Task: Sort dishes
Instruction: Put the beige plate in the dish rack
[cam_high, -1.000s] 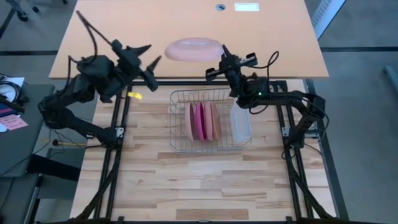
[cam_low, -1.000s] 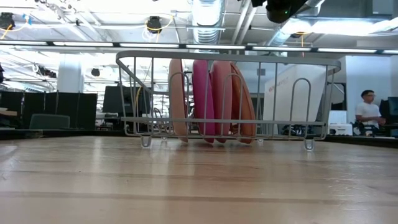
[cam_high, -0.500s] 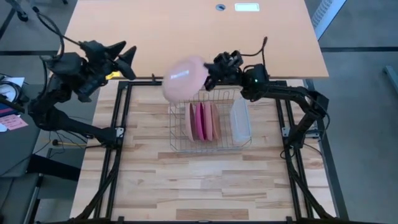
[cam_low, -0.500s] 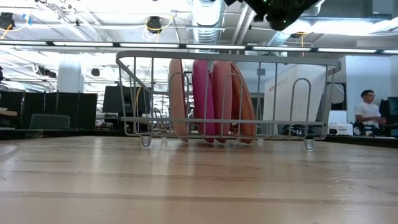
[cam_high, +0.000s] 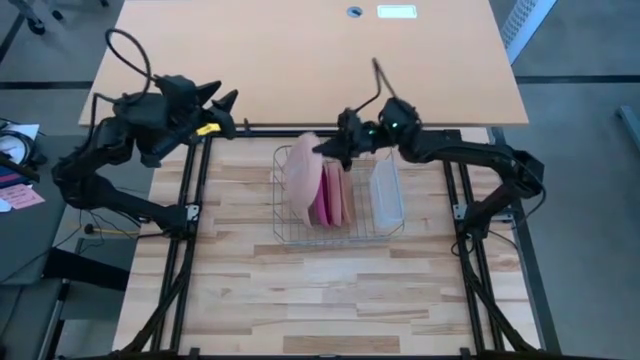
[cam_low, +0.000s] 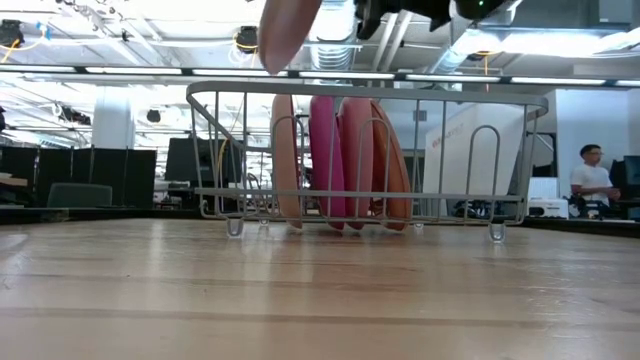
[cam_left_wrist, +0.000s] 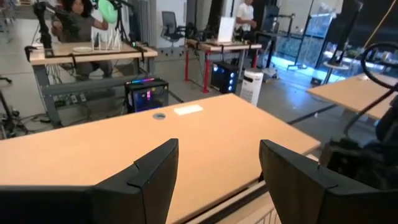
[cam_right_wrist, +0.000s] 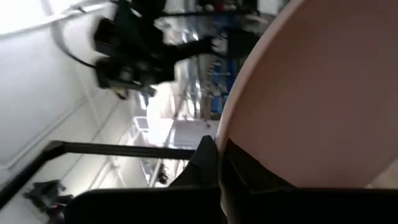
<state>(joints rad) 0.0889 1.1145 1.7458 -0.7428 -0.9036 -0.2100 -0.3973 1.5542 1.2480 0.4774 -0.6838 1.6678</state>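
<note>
Left arm: raised at the table's far left edge, left gripper (cam_high: 228, 112) fingers spread apart.
Right arm: stretched toward centre, right gripper (cam_high: 335, 148) apparently clamped tight.

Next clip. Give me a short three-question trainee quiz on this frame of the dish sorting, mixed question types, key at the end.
1. True or false: the right gripper holds the pale pink plate over the wire rack.
2. Which plate stands at the left end of the row already in the rack?
A. the magenta plate
B. the salmon plate
C. a green plate
3. Fill in: the left gripper is ____ and holds nothing, off to the left of the rack.

Key:
1. True. It is shut on the plate's rim, plate tipped above the rack's left end.
2. B.
3. open
</note>
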